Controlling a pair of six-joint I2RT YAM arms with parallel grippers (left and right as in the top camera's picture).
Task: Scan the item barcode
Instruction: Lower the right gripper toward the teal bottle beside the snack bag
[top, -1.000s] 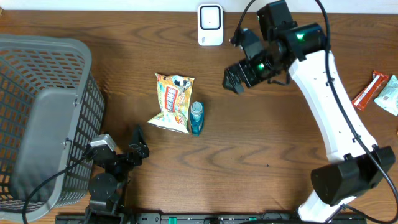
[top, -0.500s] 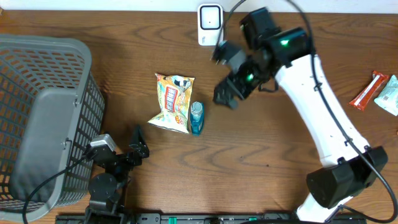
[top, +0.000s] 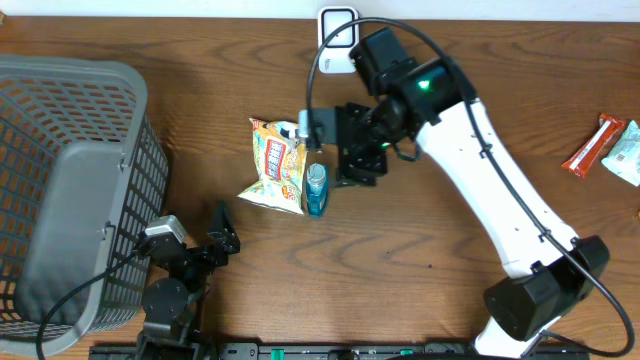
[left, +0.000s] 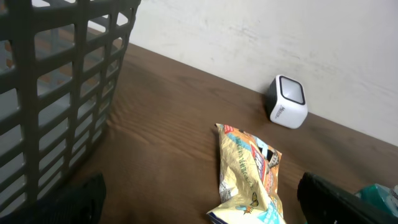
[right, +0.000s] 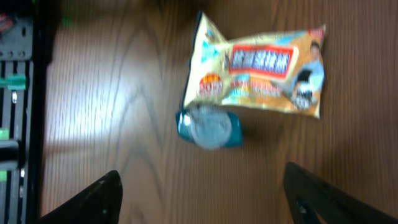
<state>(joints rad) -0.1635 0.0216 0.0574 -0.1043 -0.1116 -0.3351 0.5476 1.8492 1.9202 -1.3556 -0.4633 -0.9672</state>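
Far left of the right gripper (top: 335, 147), the left gripper (top: 226, 228) rests spread and idle. Nearer, the bag (top: 279, 165) lies flat with the bottle (top: 316, 190) touching its right edge, just below the right gripper, whose fingers stand spread and pinch nothing. If the bottle is your item, centre on it alone, clear of the bag, and grip its sides, leaving the label exposed. The scanner (left: 287, 101) stands just behind the gripper.

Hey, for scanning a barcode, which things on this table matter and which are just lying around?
For the job: white scanner; teal bottle and snack bag, both below the open right pincer. Which one gets scanned isn't clear.

Lying about: grey basket, red bar, pale packet at the right edge.
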